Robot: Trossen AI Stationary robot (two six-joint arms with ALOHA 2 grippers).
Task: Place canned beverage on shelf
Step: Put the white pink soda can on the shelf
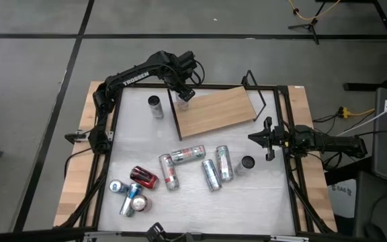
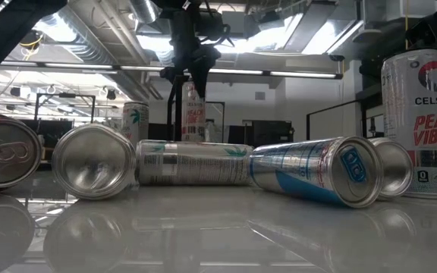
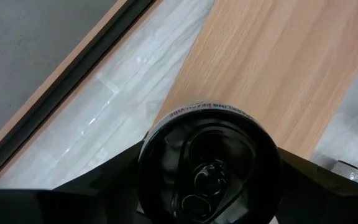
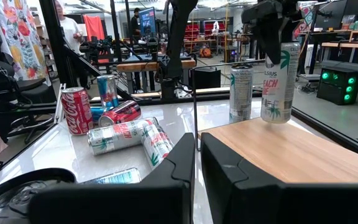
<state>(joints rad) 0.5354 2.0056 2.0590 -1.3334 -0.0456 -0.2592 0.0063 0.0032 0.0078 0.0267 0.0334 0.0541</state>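
A tall white can (image 4: 277, 84) with a "Peach Vibe" print stands about upright at the far left corner of the shelf (image 1: 217, 111), a light-brown wooden board. My left gripper (image 1: 184, 93) is over it, pointing steeply down and shut on it. In the left wrist view the can's top (image 3: 209, 168) sits between the two dark fingers, with the board (image 3: 272, 68) beyond. Whether the can's bottom (image 4: 273, 119) rests on the board or hangs just above it I cannot tell. My right gripper (image 1: 255, 138) waits shut at the table's right edge, level, beside the board's right end. My left gripper pinches the can's upper part (image 4: 278, 56) between its two fingers, one on each side (image 3: 151, 155). The fingers come from above, slanting down along the can. The can stays about upright, with its bottom at the board's far left corner.
Another upright can (image 1: 155, 105) stands on the white table just left of the board. Several cans lie in the near half of the table (image 1: 180, 168), among them a red one (image 1: 143, 177). A further can (image 1: 246, 163) stands upright. A black wire frame (image 1: 257, 87) rises at the board's far right.
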